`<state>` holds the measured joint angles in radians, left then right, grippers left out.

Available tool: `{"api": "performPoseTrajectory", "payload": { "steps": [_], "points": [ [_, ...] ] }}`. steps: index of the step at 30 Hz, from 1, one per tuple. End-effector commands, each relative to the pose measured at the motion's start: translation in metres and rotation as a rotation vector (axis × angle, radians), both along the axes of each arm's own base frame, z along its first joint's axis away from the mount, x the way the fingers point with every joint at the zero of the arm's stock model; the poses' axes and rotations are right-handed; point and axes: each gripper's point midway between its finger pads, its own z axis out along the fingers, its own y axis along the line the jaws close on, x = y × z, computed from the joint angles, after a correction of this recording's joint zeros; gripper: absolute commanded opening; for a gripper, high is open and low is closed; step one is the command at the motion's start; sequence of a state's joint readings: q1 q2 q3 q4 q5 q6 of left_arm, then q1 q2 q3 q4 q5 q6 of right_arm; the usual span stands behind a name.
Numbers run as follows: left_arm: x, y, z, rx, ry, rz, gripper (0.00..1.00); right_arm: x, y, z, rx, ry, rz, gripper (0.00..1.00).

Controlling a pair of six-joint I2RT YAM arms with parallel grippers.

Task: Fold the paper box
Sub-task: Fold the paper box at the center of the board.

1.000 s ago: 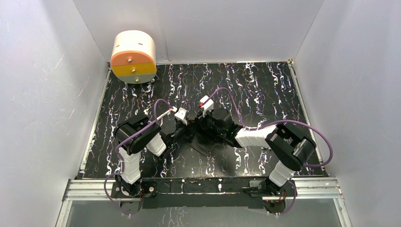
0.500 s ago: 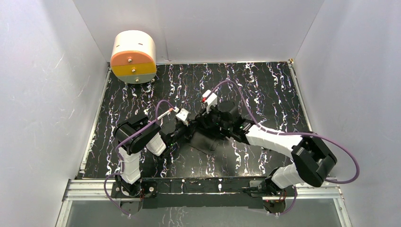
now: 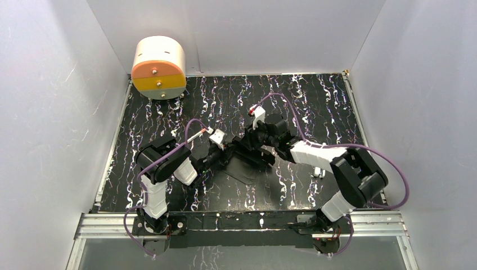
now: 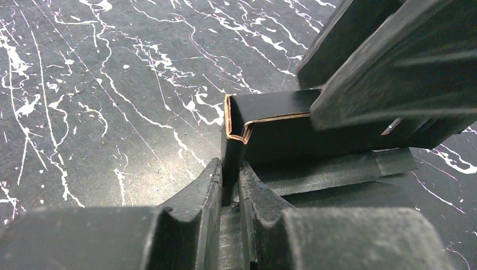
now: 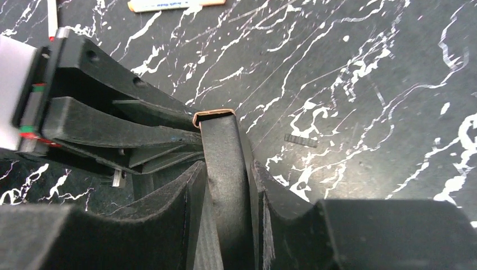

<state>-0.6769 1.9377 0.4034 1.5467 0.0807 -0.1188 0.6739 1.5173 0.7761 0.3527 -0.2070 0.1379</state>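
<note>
The paper box (image 3: 243, 163) is matte black card lying mid-table between the two arms. My left gripper (image 4: 230, 175) is shut on a thin upright wall of the paper box (image 4: 270, 135), whose folded edge shows a tan core. In the top view the left gripper (image 3: 218, 153) sits at the box's left side. My right gripper (image 5: 228, 169) is closing on a doubled, upright wall of the paper box (image 5: 222, 146), coming in from the far right side. The right gripper's fingers (image 4: 388, 62) fill the upper right of the left wrist view. The left gripper's fingers (image 5: 101, 126) show at the left of the right wrist view.
A white drum with an orange and yellow face (image 3: 159, 67) stands at the back left corner. A small white item (image 3: 319, 171) lies under the right forearm. A small dark strip (image 5: 301, 140) lies on the marbled table (image 3: 315, 101). White walls enclose three sides.
The right arm has swung its elbow outward and then back, and its gripper has shifted toward the far right along the box. The left arm has stayed still.
</note>
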Motion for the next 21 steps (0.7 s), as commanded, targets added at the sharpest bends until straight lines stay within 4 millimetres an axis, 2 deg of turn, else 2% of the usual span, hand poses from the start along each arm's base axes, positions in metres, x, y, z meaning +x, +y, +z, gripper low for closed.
{"api": "performPoseTrajectory", "payload": {
  "steps": [1, 5, 9, 21],
  "points": [
    [0.004, -0.005, 0.019, -0.028, -0.07, -0.023, 0.0, 0.005, 0.017, 0.003, 0.084, 0.015, 0.025, 0.42],
    [0.005, -0.005, 0.021, -0.031, -0.076, -0.021, 0.0, -0.006, 0.02, -0.016, 0.073, 0.078, 0.068, 0.4],
    [0.009, -0.007, 0.025, -0.042, -0.082, -0.009, 0.0, -0.017, 0.019, -0.025, 0.093, 0.135, 0.074, 0.33],
    [0.033, -0.013, 0.042, -0.088, -0.12, 0.094, 0.07, -0.033, 0.029, -0.028, 0.085, 0.17, 0.094, 0.29]
  ]
}}
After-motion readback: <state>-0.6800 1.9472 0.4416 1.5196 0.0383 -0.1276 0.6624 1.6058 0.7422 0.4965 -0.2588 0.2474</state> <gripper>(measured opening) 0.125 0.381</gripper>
